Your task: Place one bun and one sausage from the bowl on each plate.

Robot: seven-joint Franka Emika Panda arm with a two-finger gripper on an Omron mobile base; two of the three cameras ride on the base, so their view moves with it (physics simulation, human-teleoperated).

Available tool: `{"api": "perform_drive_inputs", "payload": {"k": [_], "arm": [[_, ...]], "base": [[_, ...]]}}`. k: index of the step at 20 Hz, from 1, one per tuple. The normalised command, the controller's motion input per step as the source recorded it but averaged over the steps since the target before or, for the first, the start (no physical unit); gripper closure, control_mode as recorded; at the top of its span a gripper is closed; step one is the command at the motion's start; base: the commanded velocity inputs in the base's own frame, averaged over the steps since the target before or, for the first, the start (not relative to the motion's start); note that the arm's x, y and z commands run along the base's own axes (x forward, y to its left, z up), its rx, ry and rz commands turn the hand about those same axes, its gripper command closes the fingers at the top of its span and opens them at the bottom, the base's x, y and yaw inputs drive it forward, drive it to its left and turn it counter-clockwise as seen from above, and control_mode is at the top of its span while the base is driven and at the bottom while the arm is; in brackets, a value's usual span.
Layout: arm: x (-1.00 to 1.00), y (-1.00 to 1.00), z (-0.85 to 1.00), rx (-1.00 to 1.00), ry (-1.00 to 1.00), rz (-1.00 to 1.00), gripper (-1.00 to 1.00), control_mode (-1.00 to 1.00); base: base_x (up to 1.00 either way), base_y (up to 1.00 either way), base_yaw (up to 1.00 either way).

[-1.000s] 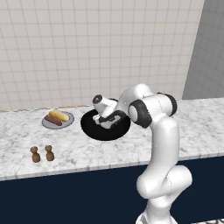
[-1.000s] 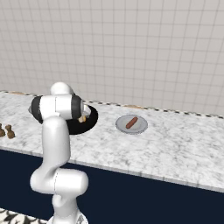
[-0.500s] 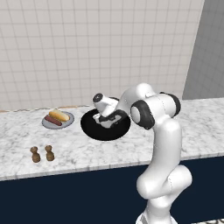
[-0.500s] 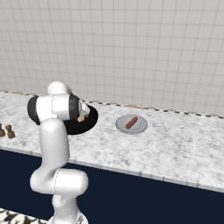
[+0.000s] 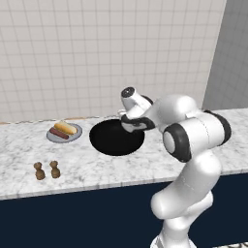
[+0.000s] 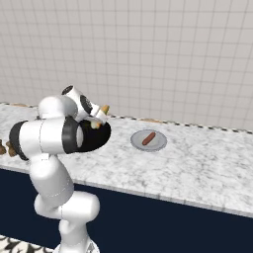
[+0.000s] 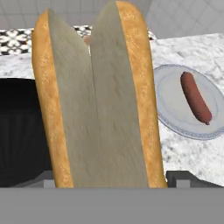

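My gripper (image 5: 131, 124) is shut on a split bun (image 7: 98, 100), whose tan tip (image 6: 105, 108) sticks up beside the hand. It hangs over the right rim of the black bowl (image 5: 115, 139), which lies dark to the left in the hand view (image 7: 22, 131). The left grey plate (image 5: 51, 136) holds a bun (image 5: 65, 128) and a sausage (image 5: 59, 134). The right grey plate (image 6: 136, 144) carries a single sausage (image 6: 148, 139). That plate (image 7: 175, 120) and its sausage (image 7: 195, 97) lie just right of the held bun.
Two small brown shakers (image 5: 47, 170) stand near the counter's front edge at the left. A tiled wall runs behind the marble counter (image 6: 207, 158). The counter stretches bare to the right of the right plate.
The gripper with the bun has risen a little and drifted right, from over the bowl's middle toward its right rim. The plates and shakers have not moved.
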Motion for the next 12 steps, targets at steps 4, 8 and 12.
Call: {"api": "perform_drive_inputs", "payload": {"k": [4, 8, 12], "arm": [[-0.09, -1.00, 0.87, 0.18, -0.01, -0.37, 1.00, -1.00], [0.00, -1.00, 0.27, 0.31, 0.08, -0.23, 1.00, -1.00], [0.09, -1.00, -0.45, 0.28, 0.17, 0.01, 1.00, -1.00]], "base": [[0.00, 0.00, 0.00], [0.00, 0.00, 0.00], [0.00, 0.00, 0.00]]}}
